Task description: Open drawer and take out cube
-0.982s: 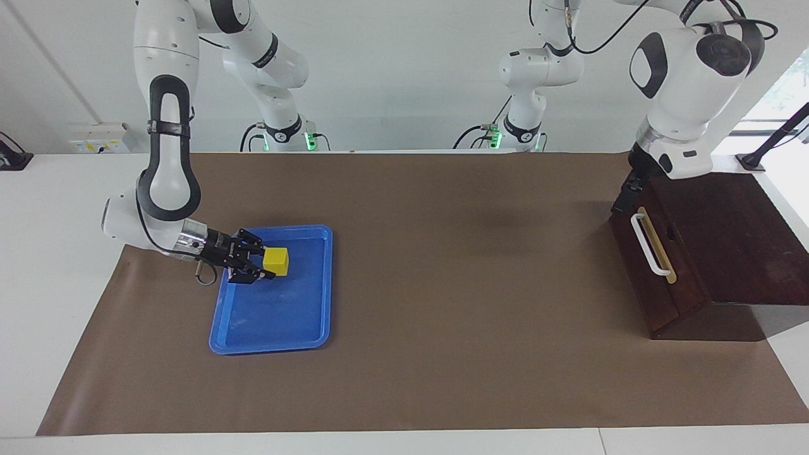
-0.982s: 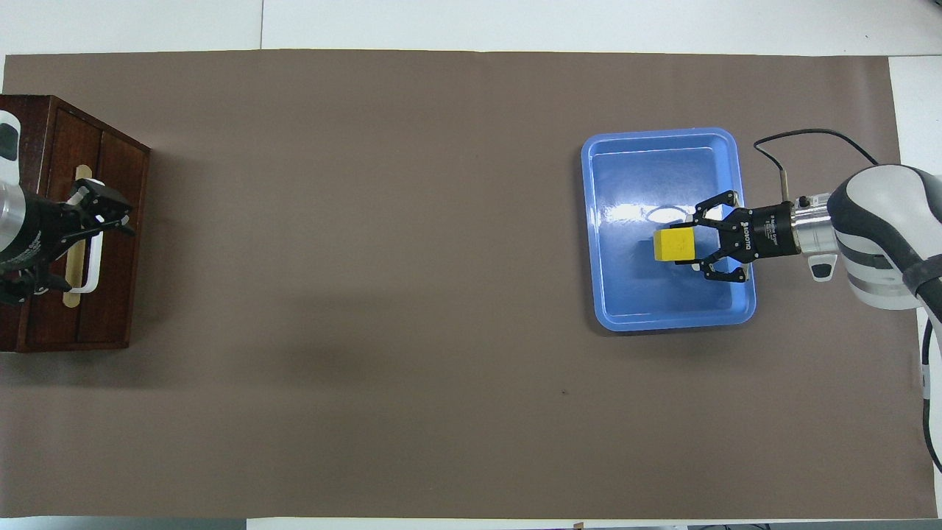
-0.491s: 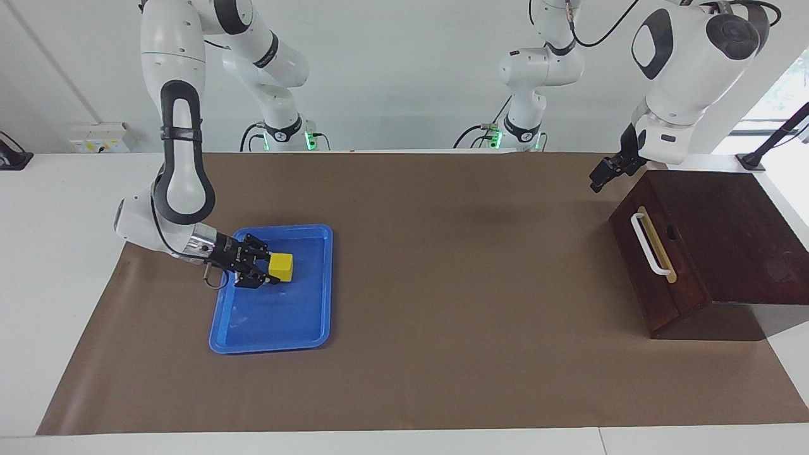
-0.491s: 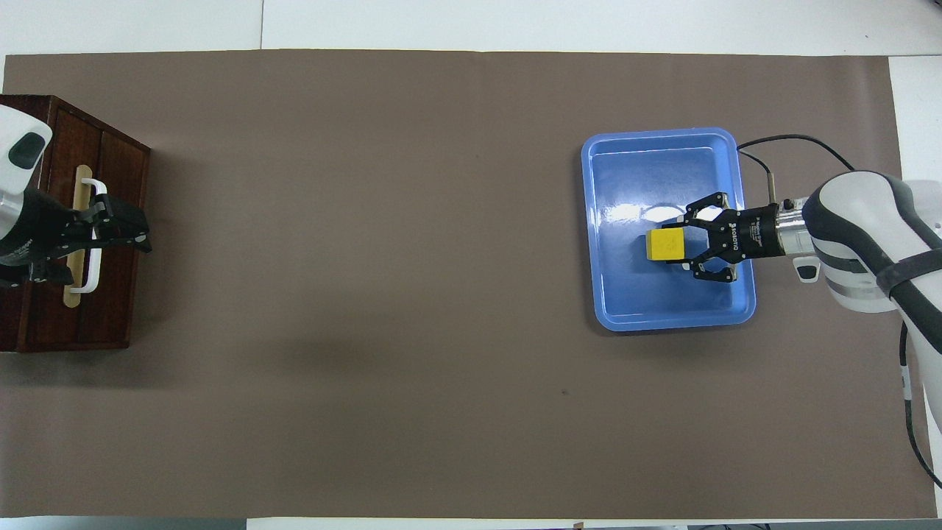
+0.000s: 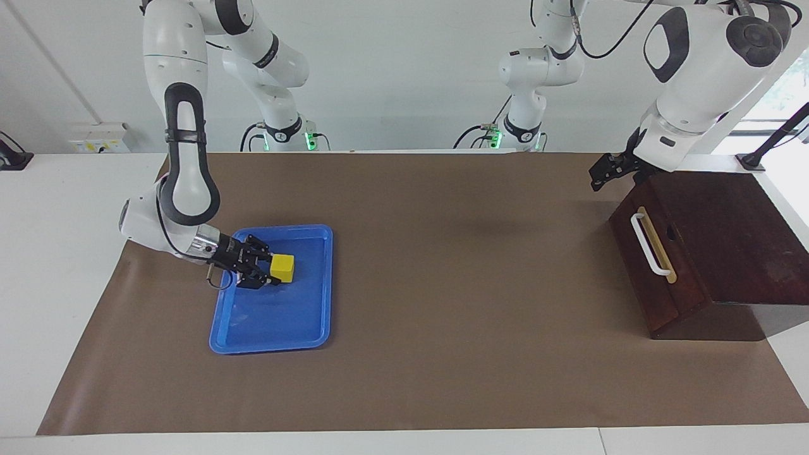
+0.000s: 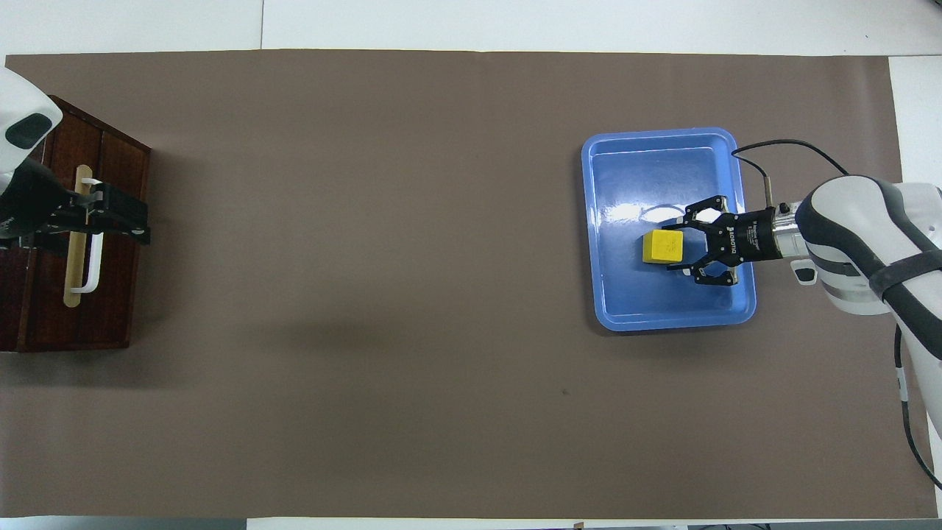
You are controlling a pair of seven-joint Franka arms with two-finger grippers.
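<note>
The right gripper [image 5: 264, 275] is letting go of the single yellow cube [image 5: 282, 268] low inside the one blue tray [image 5: 314, 328], with nothing else lying in it. The left gripper [image 5: 600, 176] is hanging over the brown surface [image 5: 442, 284] just beside the dark box's upper corner; whether it is spread, I cannot tell. The one drawer [image 5: 644, 253] is sitting shut, white handle [image 5: 648, 244] free.

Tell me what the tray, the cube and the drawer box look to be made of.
The tray: probably moulded plastic, blue and glossy, with bright light reflections on its floor. The cube: matte yellow with plain faces; foam, plastic or painted wood, I cannot tell which. The drawer and its box: dark brown stained wood with faint grain; white bar handle on a paler wooden strip.
</note>
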